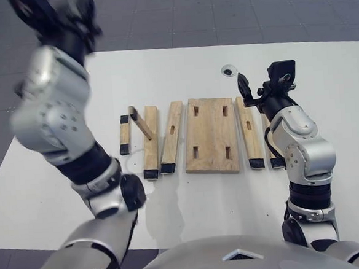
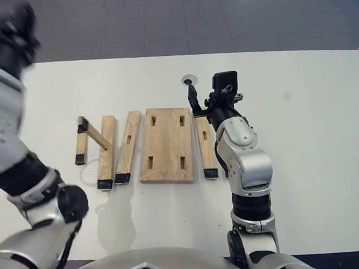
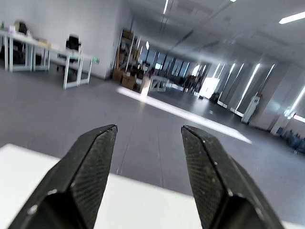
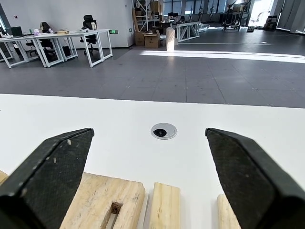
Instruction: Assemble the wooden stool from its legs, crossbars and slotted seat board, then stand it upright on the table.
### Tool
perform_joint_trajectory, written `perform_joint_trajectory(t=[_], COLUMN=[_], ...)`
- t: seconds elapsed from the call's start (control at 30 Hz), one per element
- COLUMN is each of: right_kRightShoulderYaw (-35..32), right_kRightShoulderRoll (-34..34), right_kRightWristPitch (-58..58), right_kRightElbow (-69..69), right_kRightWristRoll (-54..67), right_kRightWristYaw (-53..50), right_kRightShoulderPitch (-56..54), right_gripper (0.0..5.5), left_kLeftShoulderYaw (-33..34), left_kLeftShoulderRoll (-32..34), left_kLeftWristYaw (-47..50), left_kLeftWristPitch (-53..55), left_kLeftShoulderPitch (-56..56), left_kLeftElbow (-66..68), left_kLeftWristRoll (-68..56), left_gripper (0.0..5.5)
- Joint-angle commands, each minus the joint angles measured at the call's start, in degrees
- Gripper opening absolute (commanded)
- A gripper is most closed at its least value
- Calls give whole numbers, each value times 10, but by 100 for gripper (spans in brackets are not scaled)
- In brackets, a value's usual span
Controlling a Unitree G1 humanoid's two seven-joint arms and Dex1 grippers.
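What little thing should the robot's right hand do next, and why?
Probably keep the right gripper open and still, raised over the table, while the left arm moves. The left arm is in quick motion, while the right fingers stand open and empty, pointing level and not down at a leg.
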Motion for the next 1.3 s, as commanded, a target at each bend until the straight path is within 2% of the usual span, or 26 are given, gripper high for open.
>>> perform_joint_trajectory(t=[0.03,0.07,0.13,0.2,0.23,0.3,0.4,0.47,0.63,0.73,1.0,1.3], right_kRightShoulderYaw=[2,-1,-9,-10,-8,-5,-13,-14,-7,-5,-5,-1], right_kRightShoulderRoll=[-8,-10,-14,-16,-17,-19,-27,-28,-29,-32,-39,-33], right_kRightWristPitch=[19,21,23,21,19,17,16,15,18,22,35,40], right_kRightElbow=[-23,-26,-35,-37,-34,-31,-27,-26,-29,-32,-32,-33], right_kRightWristRoll=[0,0,-2,-5,-6,-8,-7,-7,-6,-5,-2,-3], right_kRightWristYaw=[4,4,1,1,2,3,7,7,10,12,21,22], right_kRightShoulderPitch=[17,20,32,44,46,50,47,47,50,49,31,27], right_gripper=[431,431,431,431,431,431,431,431,431,431,431,431], left_kLeftShoulderYaw=[3,-14,-55,-85,-126,-195,-236,-275,-315,-318,-332,-314], left_kLeftShoulderRoll=[52,54,46,29,32,35,24,36,64,65,34,-13], left_kLeftWristYaw=[9,9,5,-5,-12,-10,-26,-53,-122,-129,-125,-103], left_kLeftWristPitch=[138,153,118,28,-35,-119,-187,-191,-276,-319,-345,-350], left_kLeftShoulderPitch=[14,118,386,587,683,810,941,991,1070,1063,877,790], left_kLeftElbow=[-131,-197,-316,-354,-357,-357,-357,-344,-285,-229,-84,-6], left_kLeftWristRoll=[-20,-8,24,45,60,89,92,93,114,142,177,190], left_gripper=[270,289,320,360,376,413,417,417,417,417,417,417])
